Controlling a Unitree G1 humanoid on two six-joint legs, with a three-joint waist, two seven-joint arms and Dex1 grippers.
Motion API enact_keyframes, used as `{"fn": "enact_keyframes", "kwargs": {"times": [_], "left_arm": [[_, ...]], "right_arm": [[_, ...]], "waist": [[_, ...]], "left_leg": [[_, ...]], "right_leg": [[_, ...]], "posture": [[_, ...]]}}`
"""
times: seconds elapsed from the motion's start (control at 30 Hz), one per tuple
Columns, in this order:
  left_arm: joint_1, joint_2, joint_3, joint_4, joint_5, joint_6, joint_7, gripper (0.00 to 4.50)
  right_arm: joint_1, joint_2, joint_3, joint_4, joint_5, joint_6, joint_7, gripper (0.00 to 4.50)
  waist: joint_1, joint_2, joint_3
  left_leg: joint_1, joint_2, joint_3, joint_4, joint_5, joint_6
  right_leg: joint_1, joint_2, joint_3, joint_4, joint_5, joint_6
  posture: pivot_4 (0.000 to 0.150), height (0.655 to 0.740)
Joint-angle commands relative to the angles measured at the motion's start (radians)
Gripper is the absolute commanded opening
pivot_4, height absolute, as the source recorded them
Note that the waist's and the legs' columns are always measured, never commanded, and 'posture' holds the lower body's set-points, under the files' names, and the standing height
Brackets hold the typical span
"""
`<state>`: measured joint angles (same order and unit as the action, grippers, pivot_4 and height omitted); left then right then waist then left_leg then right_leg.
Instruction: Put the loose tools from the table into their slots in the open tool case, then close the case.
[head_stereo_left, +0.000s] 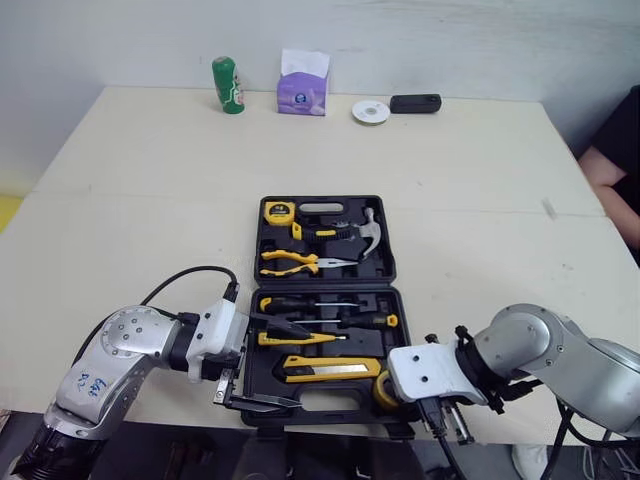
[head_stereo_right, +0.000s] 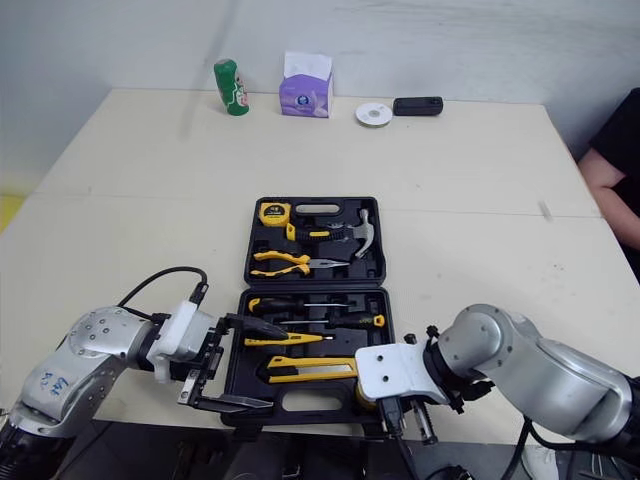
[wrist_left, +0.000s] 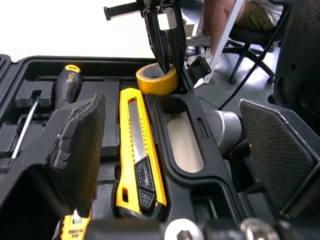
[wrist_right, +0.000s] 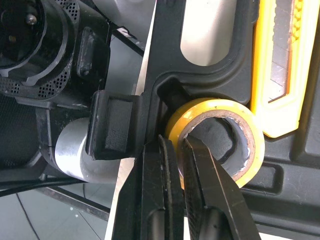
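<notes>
Right wrist view: right tool (wrist_right: 179, 147) clamped on tape roll (wrist_right: 251, 150) at case (wrist_right: 200, 90) edge; left tool (wrist_left: 172, 107) spread apart.

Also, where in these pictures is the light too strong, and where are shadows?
Left wrist view: the background beyond the tool case is blown out to white. Right wrist view: a glossy sheen on the yellow tape roll. Left eye view: even light on the table, no hard shadows.

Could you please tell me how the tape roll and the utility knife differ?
The tape roll is a ring; the utility knife is a long bar. The right gripper pinches the tape roll's wall; the utility knife lies flat, untouched. Both are yellow.
</notes>
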<state>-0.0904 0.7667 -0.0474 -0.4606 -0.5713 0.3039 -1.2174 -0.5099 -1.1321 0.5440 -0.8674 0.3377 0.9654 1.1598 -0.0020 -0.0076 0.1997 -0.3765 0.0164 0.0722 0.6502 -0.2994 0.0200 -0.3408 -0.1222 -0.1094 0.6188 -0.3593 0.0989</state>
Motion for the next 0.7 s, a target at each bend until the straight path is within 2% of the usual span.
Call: {"fn": "enact_keyframes", "kwargs": {"times": [0.03, 0.1, 0.33, 0.6, 0.7], "left_arm": [[0.011, 0.003, 0.015, -0.026, 0.004, -0.018, 0.009, 4.50], [0.016, 0.004, 0.017, -0.025, 0.006, -0.023, 0.009, 4.50], [0.034, 0.003, 0.015, -0.018, 0.014, -0.034, 0.015, 4.50], [0.010, -0.007, 0.007, 0.029, 0.037, -0.068, 0.011, 4.50], [0.008, -0.009, 0.008, 0.040, 0.042, -0.080, 0.012, 4.50]], "right_arm": [[0.010, 0.001, -0.005, -0.008, 0.030, 0.054, 0.006, 0.02], [0.014, 0.013, -0.016, -0.005, 0.033, 0.059, -0.010, 0.02], [0.049, 0.020, -0.088, -0.008, 0.102, 0.001, 0.033, 2.99], [0.114, -0.056, -0.240, 0.026, 0.199, -0.076, 0.134, 2.99], [0.185, -0.037, -0.362, 0.057, 0.271, -0.108, 0.135, 2.99]], "waist": [[0.000, 0.000, 0.000], [0.000, 0.000, 0.000], [0.001, 0.000, 0.000], [0.002, 0.000, 0.000], [0.002, 0.000, 0.000]], "left_leg": [[0.000, 0.000, 0.000, 0.000, 0.000, 0.000], [0.000, 0.000, 0.000, 0.000, 0.000, 0.000], [0.000, -0.001, 0.000, -0.001, 0.000, 0.001], [-0.001, -0.001, 0.000, -0.001, -0.001, 0.002], [-0.001, -0.001, 0.000, -0.001, -0.001, 0.002]], "right_leg": [[0.000, 0.000, 0.000, 0.000, 0.000, 0.000], [0.000, -0.001, 0.000, 0.000, 0.000, 0.000], [0.000, -0.002, -0.001, -0.001, 0.000, 0.000], [0.000, -0.002, -0.002, 0.000, 0.000, 0.000], [0.000, -0.002, -0.002, -0.001, 0.000, 0.000]], "posture": [[0.150, 0.7400], [0.150, 0.7400], [0.150, 0.7400], [0.150, 0.7400], [0.150, 0.7400]]}}
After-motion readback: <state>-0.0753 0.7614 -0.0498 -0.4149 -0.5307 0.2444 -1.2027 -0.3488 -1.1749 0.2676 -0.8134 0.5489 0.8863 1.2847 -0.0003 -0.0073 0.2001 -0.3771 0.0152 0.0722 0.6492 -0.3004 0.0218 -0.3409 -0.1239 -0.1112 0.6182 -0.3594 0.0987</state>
